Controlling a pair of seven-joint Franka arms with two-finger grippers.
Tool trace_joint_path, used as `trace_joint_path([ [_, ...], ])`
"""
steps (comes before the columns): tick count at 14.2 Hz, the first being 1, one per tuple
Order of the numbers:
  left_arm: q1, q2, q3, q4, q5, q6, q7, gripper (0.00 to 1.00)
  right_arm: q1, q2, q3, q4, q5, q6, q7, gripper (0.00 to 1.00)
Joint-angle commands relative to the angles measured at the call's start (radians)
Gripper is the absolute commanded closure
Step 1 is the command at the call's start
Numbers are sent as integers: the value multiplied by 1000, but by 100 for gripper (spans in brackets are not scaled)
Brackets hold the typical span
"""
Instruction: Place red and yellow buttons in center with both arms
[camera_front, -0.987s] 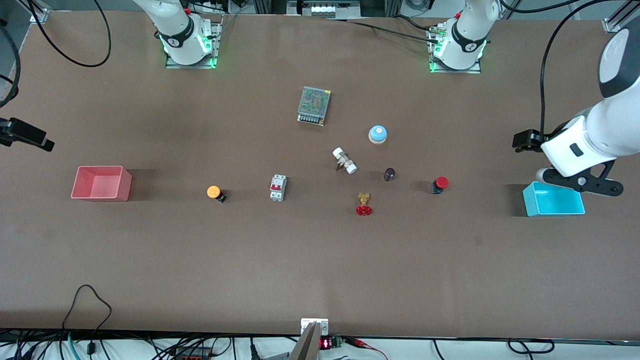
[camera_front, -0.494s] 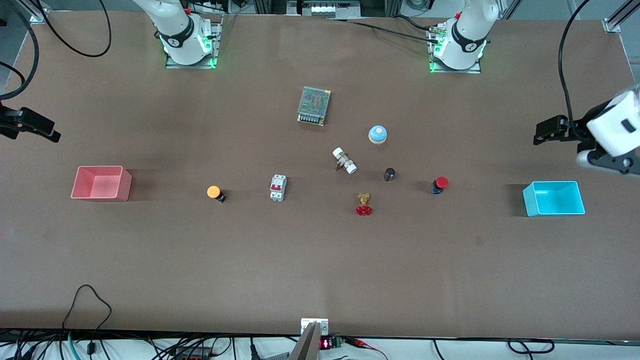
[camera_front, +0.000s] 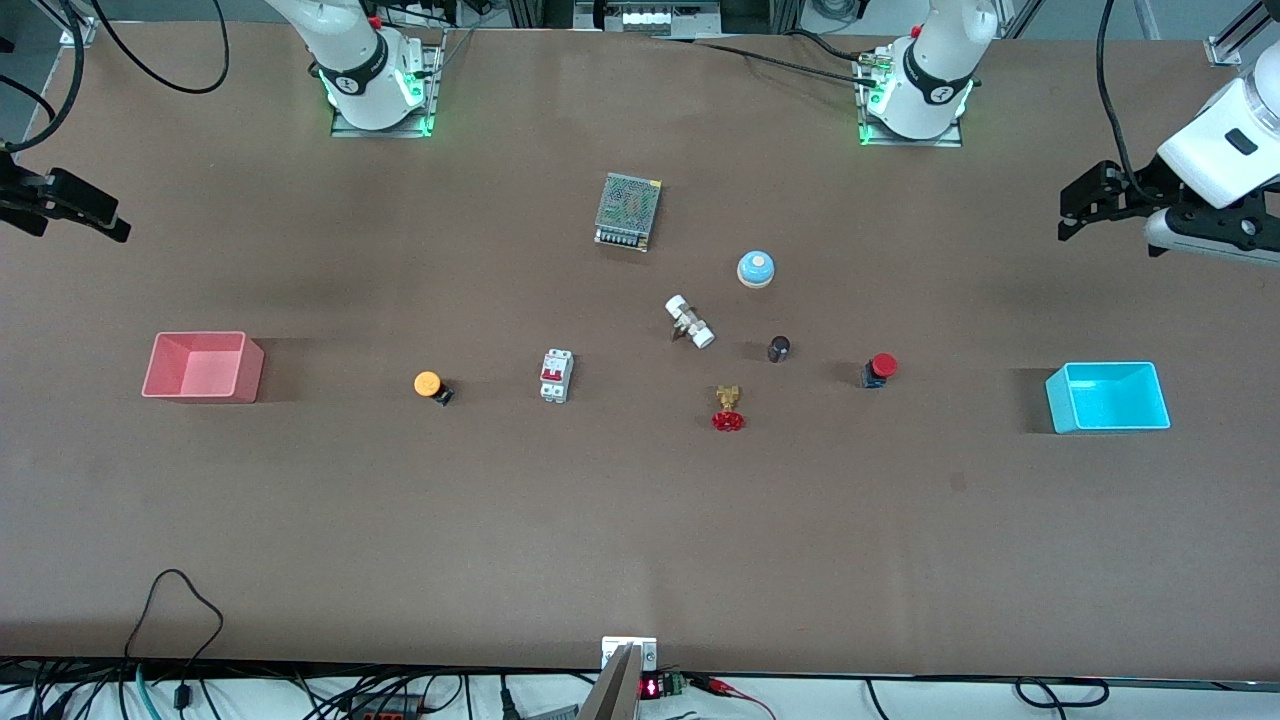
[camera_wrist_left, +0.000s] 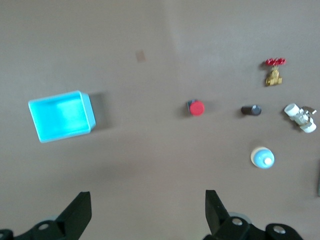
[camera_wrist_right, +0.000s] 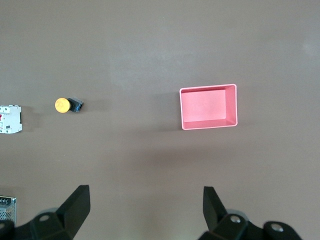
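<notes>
1. Nearest the front edge of the surface (camera_front: 640, 560), a red-handled valve (camera_front: 728, 410) lies by the middle.
2. In the next row, running from the right arm's end to the left arm's: a pink bin (camera_front: 203, 367), the yellow button (camera_front: 428, 384), a breaker (camera_front: 556, 376), a dark knob (camera_front: 779, 348), the red button (camera_front: 880, 369) and a blue bin (camera_front: 1108, 397). Both buttons lie on the bare surface between the bins and the middle cluster, the yellow one well short of centre, the red one about as far from it.
3. Farther up sit a white fitting (camera_front: 690, 321), a blue bell (camera_front: 756, 268) and a grey power supply (camera_front: 628, 211).
4. The left gripper (camera_wrist_left: 148, 207) hangs over the left arm's end of the surface, jaws wide apart and empty; the right gripper (camera_wrist_right: 146, 205) hangs over the right arm's end, jaws likewise apart.
5. Whether this counts as centred is a judgement: this spread fits buttons set down inward, or ones awaiting a closer placing.
</notes>
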Motion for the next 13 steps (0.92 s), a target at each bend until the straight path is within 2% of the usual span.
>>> trace_joint_path([
  [1,-44,24,20,67,-14,-90,-115,0,-1,-23,12,-14,-26,-3,-15,0],
  [6,-81,42,22,83,-8,-77,-113,0,2,-23,13,-15,-26,-9,-6,0],
  [8,-81,61,17,110,-7,-80,-112,0,2,-26,15,-17,-26,-14,-9,0],
  [13,-70,65,13,112,-11,-81,-112,0,1,-32,13,-15,-24,-24,-1,0],
])
